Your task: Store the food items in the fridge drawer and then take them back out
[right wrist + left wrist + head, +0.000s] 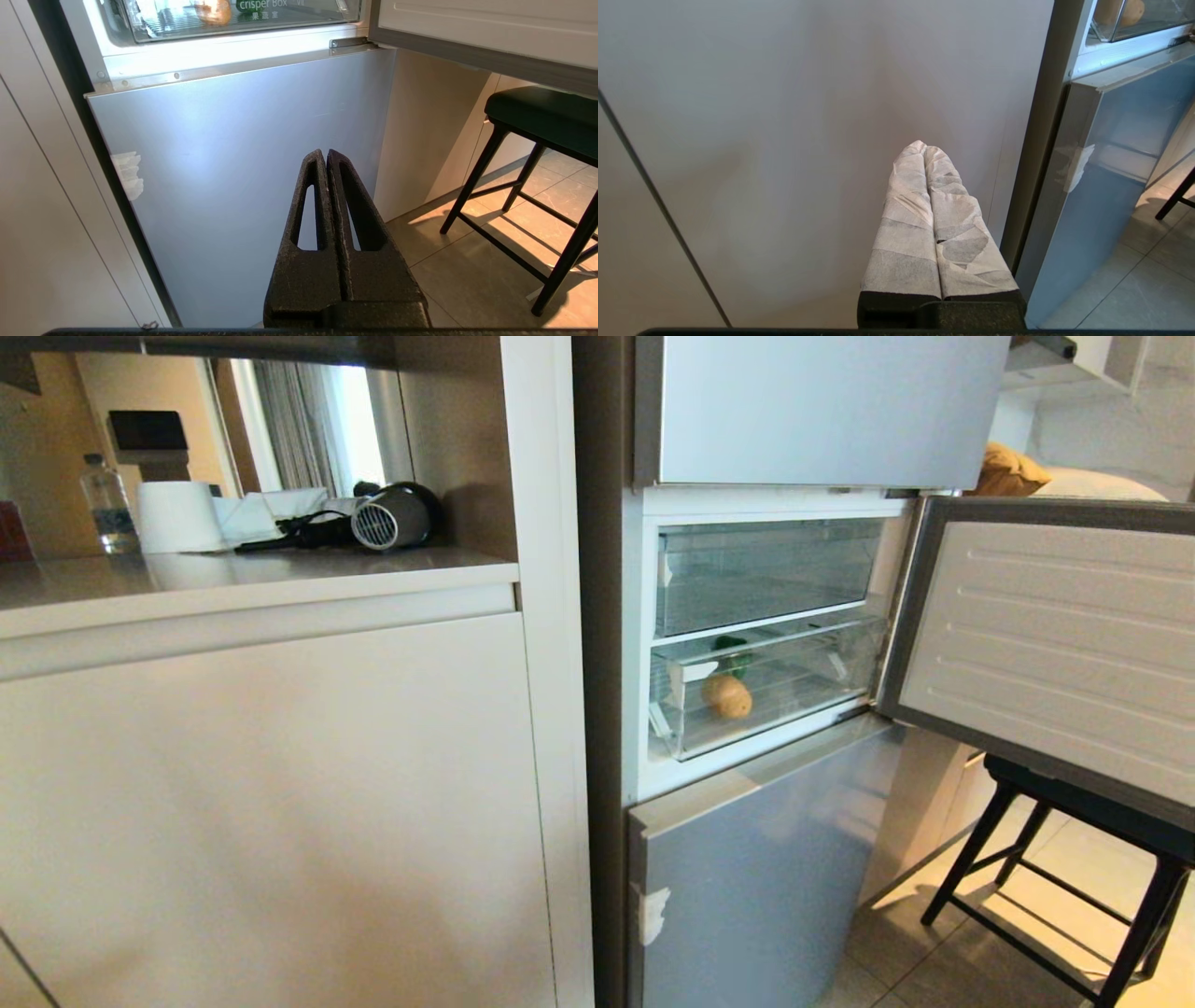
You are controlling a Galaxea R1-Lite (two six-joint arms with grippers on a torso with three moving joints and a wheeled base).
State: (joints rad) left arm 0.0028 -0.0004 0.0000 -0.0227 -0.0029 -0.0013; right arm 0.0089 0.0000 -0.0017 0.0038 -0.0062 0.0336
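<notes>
Head view first: neither arm shows up here. The fridge fills the middle, its middle door (1046, 625) swung wide to the right over a black stool (1074, 859). Two clear drawers sit in the opened compartment. The lower fridge drawer (775, 709) is pulled out a little, with the potato (726, 695) lying in its left part and the bell pepper (733, 651) just behind and above it, partly hidden by the drawer's rim. The upper drawer (766, 574) looks bare. Upper left of the frame there's a counter (252, 574) with a water bottle (107, 504), a white roll (177, 516) and a hair dryer (387, 516).

Left wrist view: the left gripper (924, 147), fingers wrapped in white tape, is clenched with nothing in it, facing a plain cabinet panel (784, 140). The potato peeks in at the top right corner.

Right wrist view: the right gripper (325, 154) is pinched together and empty too, pointing at the fridge's lower door (233, 163). The drawer with the potato sits along the top edge, the stool on the right.
</notes>
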